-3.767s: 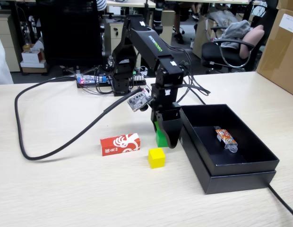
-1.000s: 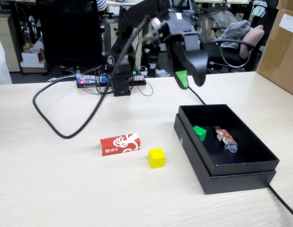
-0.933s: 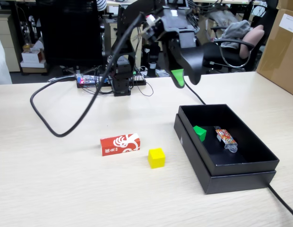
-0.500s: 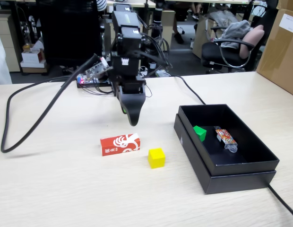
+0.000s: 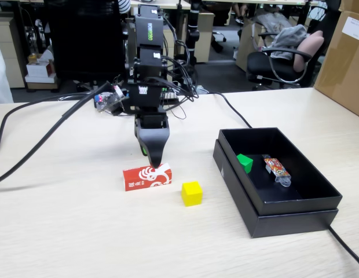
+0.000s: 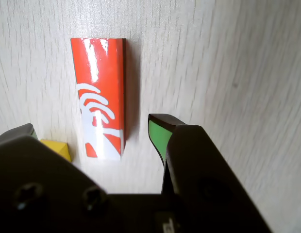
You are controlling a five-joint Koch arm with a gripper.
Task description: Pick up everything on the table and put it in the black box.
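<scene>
The end effector point(image 6: 92, 130) is hanging with its tips pointing down just above the red carton point(image 5: 147, 176), and its jaws are standing wide apart with nothing between them. In the wrist view the carton point(image 6: 101, 97) is lying between the two tips, nearer to one of them, and only one end of it is inside the gap; the rest is reaching away from the end effector. The carton is lying flat on the desk point(image 5: 81, 231), and the yellow cube point(image 5: 191, 193) is sitting near its right end, toward the black box point(image 5: 295, 213) in the fixed view. The green cube point(image 5: 244, 163) is already lying inside the box, beside a small orange packet point(image 5: 277, 168). I think the main risk is an off-centre grip: if the jaws are closing on the end only, the long carton may be turning or slipping out during the lift. If the arm is coming down a little to one side, a tip may be landing on the top of the carton and pushing it against the yellow cube, so both may be sliding away.
</scene>
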